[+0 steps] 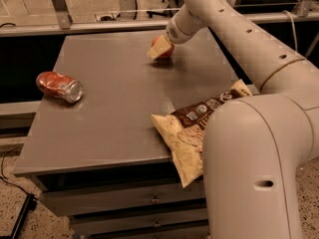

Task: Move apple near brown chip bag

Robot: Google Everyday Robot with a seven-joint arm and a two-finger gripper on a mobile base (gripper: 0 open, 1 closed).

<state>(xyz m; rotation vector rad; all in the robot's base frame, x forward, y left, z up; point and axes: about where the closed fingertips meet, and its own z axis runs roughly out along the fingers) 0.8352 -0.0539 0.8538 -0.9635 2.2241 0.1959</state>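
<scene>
The small red apple (165, 50) sits near the far edge of the grey table (114, 98), mostly covered by my gripper (160, 48). The gripper's pale fingers (157, 47) wrap the apple's front and left side, starting to close on it. The brown chip bag (192, 128) lies at the front right of the table, dark brown and pale yellow, its lower corner hanging over the table's front edge. My arm's large white link covers the bag's right part. Apple and bag are well apart.
A crushed red soda can (59, 86) lies on its side at the table's left. My arm (249, 44) arches from front right over the table's right side. Drawers (149, 203) show below the front edge; a rail (75, 26) runs behind.
</scene>
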